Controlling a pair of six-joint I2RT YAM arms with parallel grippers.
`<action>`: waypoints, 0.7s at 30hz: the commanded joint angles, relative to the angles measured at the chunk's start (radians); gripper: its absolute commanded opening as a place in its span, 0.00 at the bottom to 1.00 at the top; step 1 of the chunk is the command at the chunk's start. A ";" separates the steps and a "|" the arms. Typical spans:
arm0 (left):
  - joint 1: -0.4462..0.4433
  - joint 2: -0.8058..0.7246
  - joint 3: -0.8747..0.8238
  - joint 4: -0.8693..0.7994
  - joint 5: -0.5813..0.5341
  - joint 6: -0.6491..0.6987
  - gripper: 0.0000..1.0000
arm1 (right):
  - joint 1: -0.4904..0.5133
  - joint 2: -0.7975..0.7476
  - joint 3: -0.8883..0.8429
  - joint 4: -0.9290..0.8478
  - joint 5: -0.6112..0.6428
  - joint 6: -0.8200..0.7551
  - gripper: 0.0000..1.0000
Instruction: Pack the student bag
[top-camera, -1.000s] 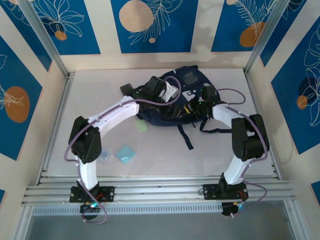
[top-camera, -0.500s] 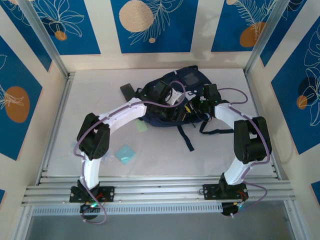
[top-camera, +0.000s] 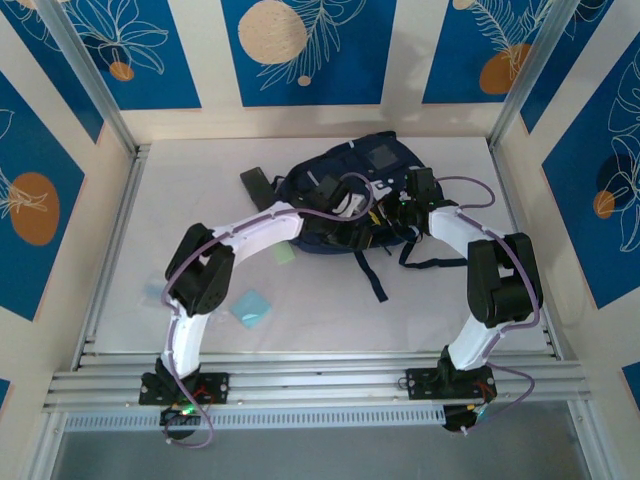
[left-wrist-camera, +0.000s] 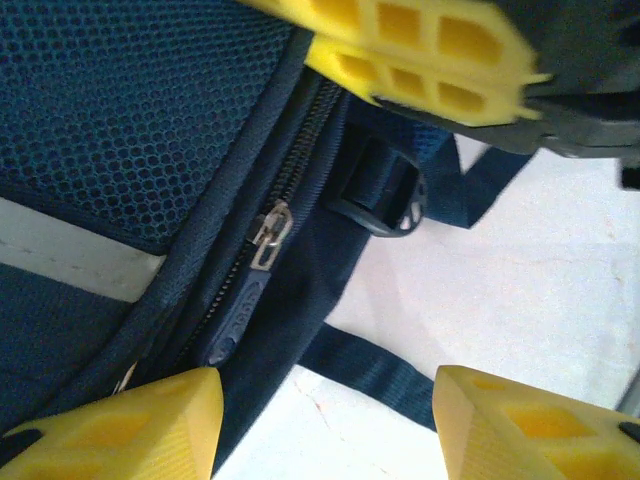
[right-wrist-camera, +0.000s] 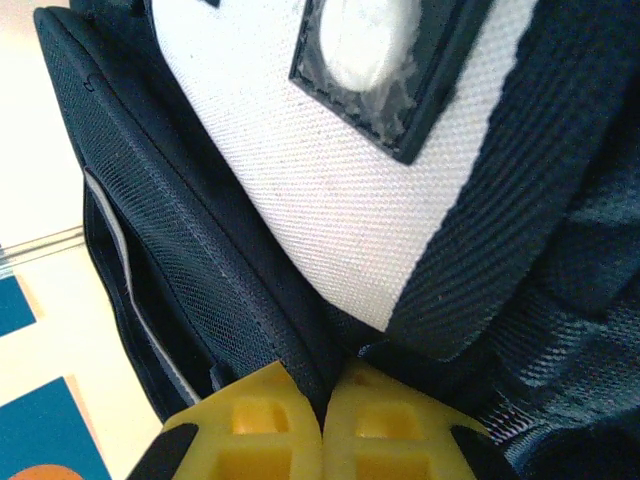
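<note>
The student bag (top-camera: 400, 160), dark navy, lies at the back middle of the table. My left gripper (top-camera: 358, 218) hovers open at its near edge. In the left wrist view its yellow fingertips (left-wrist-camera: 110, 425) stand wide apart over a zipper pull (left-wrist-camera: 265, 235) and a dark strap (left-wrist-camera: 400, 375), with nothing between them. My right gripper (top-camera: 388, 212) is shut on a fold of the student bag's (right-wrist-camera: 180, 250) dark fabric next to a white panel (right-wrist-camera: 350, 200); the pinch (right-wrist-camera: 323, 420) shows in the right wrist view. The right gripper's yellow fingers (left-wrist-camera: 420, 50) show close above the left jaws.
A pale green item (top-camera: 285, 253) and a teal card (top-camera: 250, 307) lie on the white table in front of the bag. A black flat object (top-camera: 256, 185) lies to the bag's left. Loose black straps (top-camera: 375, 280) trail forward. Metal frame rails (top-camera: 300, 372) border the near edge.
My left arm has swung right and forward along the bag's near edge, and its jaws have narrowed a little. The right gripper has stayed shut on the fabric.
</note>
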 joint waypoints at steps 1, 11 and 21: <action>0.006 0.069 -0.012 0.059 -0.139 -0.047 0.58 | 0.013 -0.067 0.018 0.116 -0.063 0.034 0.00; -0.012 -0.032 -0.290 0.411 -0.438 -0.208 0.64 | 0.016 -0.100 -0.067 0.206 -0.064 0.140 0.00; -0.009 0.049 -0.292 0.725 -0.290 -0.190 0.50 | 0.015 -0.077 -0.126 0.291 -0.115 0.208 0.00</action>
